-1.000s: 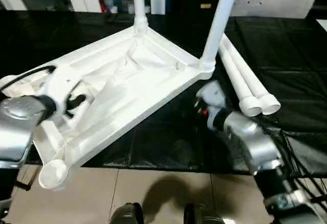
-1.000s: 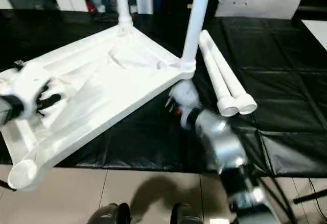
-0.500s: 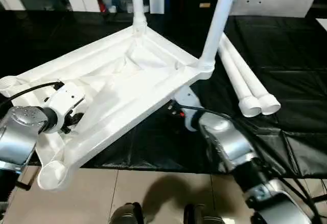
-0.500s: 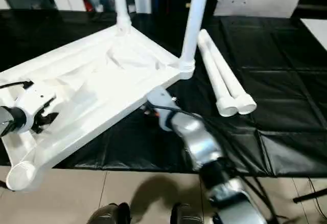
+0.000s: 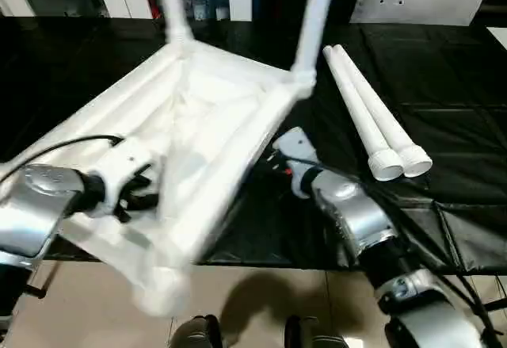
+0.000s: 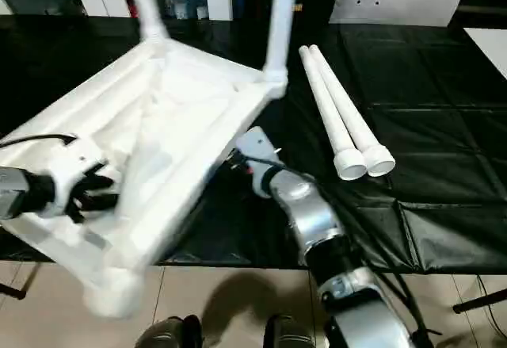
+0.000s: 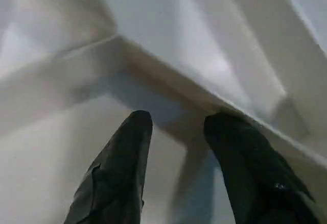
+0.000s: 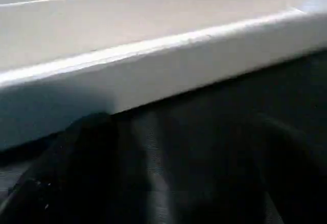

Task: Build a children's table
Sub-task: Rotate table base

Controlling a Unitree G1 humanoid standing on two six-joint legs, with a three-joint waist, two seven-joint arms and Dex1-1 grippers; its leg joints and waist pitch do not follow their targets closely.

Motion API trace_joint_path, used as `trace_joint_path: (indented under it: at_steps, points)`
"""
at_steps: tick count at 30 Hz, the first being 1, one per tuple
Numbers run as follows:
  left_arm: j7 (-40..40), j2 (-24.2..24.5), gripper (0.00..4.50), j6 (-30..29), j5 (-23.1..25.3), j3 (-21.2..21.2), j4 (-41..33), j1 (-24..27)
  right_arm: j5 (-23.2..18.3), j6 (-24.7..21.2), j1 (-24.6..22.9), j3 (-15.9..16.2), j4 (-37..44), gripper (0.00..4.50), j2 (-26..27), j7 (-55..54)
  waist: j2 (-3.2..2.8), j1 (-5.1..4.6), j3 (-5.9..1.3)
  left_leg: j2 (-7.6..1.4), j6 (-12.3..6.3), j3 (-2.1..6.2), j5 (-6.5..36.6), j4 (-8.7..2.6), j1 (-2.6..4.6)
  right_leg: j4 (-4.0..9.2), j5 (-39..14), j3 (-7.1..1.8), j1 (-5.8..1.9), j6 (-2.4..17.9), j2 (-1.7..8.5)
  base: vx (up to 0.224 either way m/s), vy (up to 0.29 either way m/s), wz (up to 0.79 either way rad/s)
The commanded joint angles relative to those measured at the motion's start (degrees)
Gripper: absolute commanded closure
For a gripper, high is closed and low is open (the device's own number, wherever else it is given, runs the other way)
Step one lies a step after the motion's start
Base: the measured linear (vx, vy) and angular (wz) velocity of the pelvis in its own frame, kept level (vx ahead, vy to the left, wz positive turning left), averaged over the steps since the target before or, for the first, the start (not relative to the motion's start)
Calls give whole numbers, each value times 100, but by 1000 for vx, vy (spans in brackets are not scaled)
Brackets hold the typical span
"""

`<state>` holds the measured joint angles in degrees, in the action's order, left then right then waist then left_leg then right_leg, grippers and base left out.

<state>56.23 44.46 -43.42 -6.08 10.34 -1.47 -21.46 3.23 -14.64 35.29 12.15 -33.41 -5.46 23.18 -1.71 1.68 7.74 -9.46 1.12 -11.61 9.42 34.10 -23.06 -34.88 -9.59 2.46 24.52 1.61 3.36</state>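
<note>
Tabletop (image 5: 214, 126) lies upside down, tilted, overhanging the bench (image 5: 444, 102) edge, two legs fitted. Left gripper (image 7: 176, 132) pushes against an underside rib. Right gripper (image 5: 283, 146), spread wide and empty, sits beside the tabletop's long edge, nearer the two loose legs (image 5: 372, 122) lying parallel beyond it.

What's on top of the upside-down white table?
Two white legs stand up from the tabletop's far corner sockets. The left end effector rests on the ribbed underside, covering part of it.

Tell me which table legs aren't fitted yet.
The two legs lying side by side on the black workbench, right of the tabletop. The other two legs stand in its far corners.
</note>
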Motion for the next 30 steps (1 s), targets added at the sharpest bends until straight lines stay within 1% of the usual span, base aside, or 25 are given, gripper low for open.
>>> trace_joint_path:
  at_steps: [1,3,6,7,9,10,11,12,13,14,15,16,17,18,19,21,22,23,24,25,26,27,29,30]
  points:
    - [297,-186,231,118,-367,215,-265,-190,29,83,108,97,-88,0,128,-15,-93,-7,-380,-352,242,227,1796,-491,239,442,-1749,-331,-217,1181,488,0,0,0]
    - [362,-433,231,163,-410,280,-105,-415,18,123,207,9,-161,0,102,-51,-92,-5,-390,-353,247,221,1761,-488,241,443,-1696,-333,-223,1175,479,0,0,0]
    - [406,-538,231,204,-413,312,-8,-529,23,166,260,-25,-217,0,84,-55,-74,0,-411,-342,194,208,1570,-471,218,420,-1427,-333,-255,1224,479,0,0,0]
    - [410,-599,231,236,-406,332,72,-595,19,193,293,-42,-254,0,77,-62,-66,-7,-437,-334,149,210,1394,-456,193,387,-1216,-326,-288,1278,481,0,0,0]
    - [320,-737,231,368,-294,374,342,-754,24,248,366,-78,-337,0,60,-73,-55,-8,-446,-318,23,180,1200,-428,193,397,-1025,-325,-288,1337,469,0,0,0]
    - [118,-850,231,591,-93,416,717,-925,39,296,422,-119,-387,0,46,-96,-52,-2,-453,-313,-7,177,1134,-419,184,390,-961,-326,-302,1344,469,0,0,0]
    - [19,-893,231,690,-13,426,882,-998,44,313,442,-136,-399,0,39,-106,-43,3,-461,-316,-41,175,1081,-416,183,384,-909,-320,-308,1357,461,0,0,0]
    - [-173,-979,231,858,113,420,1181,-1127,52,337,474,-160,-408,0,23,-118,-47,5,-456,-309,-66,178,1081,-417,179,396,-931,-313,-303,1338,450,0,0,0]
    - [-275,-1020,231,943,175,413,1333,-1193,58,351,487,-168,-403,0,9,-125,-48,10,-457,-316,-53,182,1137,-418,182,388,-975,-308,-308,1326,458,0,0,0]
    - [-501,-1077,231,1177,372,436,1702,-1367,101,421,514,-194,-363,0,-41,-164,-39,7,-462,-319,-50,181,1186,-418,192,398,-1037,-306,-301,1302,455,0,0,0]
    - [-633,-1130,231,1304,439,419,1889,-1460,106,444,527,-221,-328,0,-73,-156,-22,2,-468,-324,-44,187,1178,-421,183,391,-1041,-308,-318,1292,461,0,0,0]
    - [-789,-1206,231,1432,475,380,2101,-1565,109,500,542,-254,-286,0,-118,-153,-29,10,-470,-325,-47,190,1157,-417,187,393,-1038,-307,-314,1286,467,0,0,0]
    - [-901,-1269,231,1517,483,343,2250,-1641,107,546,557,-280,-264,0,-151,-147,-23,11,-486,-322,-59,180,1092,-405,190,382,-943,-308,-320,1298,458,0,0,0]
    - [-1054,-1356,231,1630,478,284,2441,-1732,101,589,575,-317,-226,0,-198,-148,-24,18,-492,-315,-89,178,1011,-397,174,373,-827,-304,-332,1330,459,0,0,0]
    - [-1227,-1441,231,1753,484,227,2635,-1815,83,600,588,-358,-179,0,-244,-131,-16,19,-506,-321,-99,173,977,-389,183,363,-751,-306,-334,1358,462,0,0,0]
    - [-1624,-1635,231,2198,547,111,3198,-2013,56,647,613,-443,-74,0,-364,-107,-3,41,-522,-304,-229,163,847,-366,163,355,-531,-297,-346,1390,447,0,0,0]
    - [-1875,-1738,231,2505,576,28,3500,-2098,24,633,607,-502,37,0,-443,-81,-8,53,-535,-312,-245,167,829,-361,169,346,-500,-297,-350,1401,460,0,0,0]
    - [-1982,-1792,231,2691,573,-27,3643,-2132,-12,616,590,-544,119,0,-485,-53,8,55,-530,-298,-297,168,796,-357,149,355,-472,-287,-363,1383,444,0,0,0]
    - [-2049,-1850,231,2865,528,-109,3748,-2145,-69,595,552,-600,249,0,-538,-6,16,57,-542,-305,-340,175,755,-353,141,343,-403,-288,-378,1394,462,0,0,0]
    - [-2085,-1899,231,3019,500,-169,3861,-2169,-115,589,526,-642,334,0,-576,31,3,65,-541,-310,-362,177,762,-352,147,345,-422,-284,-371,1386,463,0,0,0]
    - [-1877,-1947,231,3065,314,-298,3701,-2094,-170,696,368,-666,657,0,-755,227,16,64,-544,-312,-387,171,760,-346,150,346,-439,-284,-372,1408,468,0,0,0]
    - [-1763,-1949,231,3057,240,-331,3576,-2043,-300,584,273,-721,854,0,-807,381,33,78,-550,-324,-417,169,738,-342,147,342,-453,-286,-378,1417,478,0,0,0]
    - [-1513,-1918,231,3058,126,-346,3300,-1918,-483,419,132,-822,1176,0,-877,538,42,93,-545,-340,-492,170,704,-339,140,342,-463,-292,-390,1444,499,0,0,0]
    - [-1191,-1855,231,3101,10,-313,3004,-1770,-573,229,-5,-893,1473,0,-979,628,38,96,-544,-350,-527,170,691,-346,145,344,-548,-284,-371,1453,490,0,0,0]
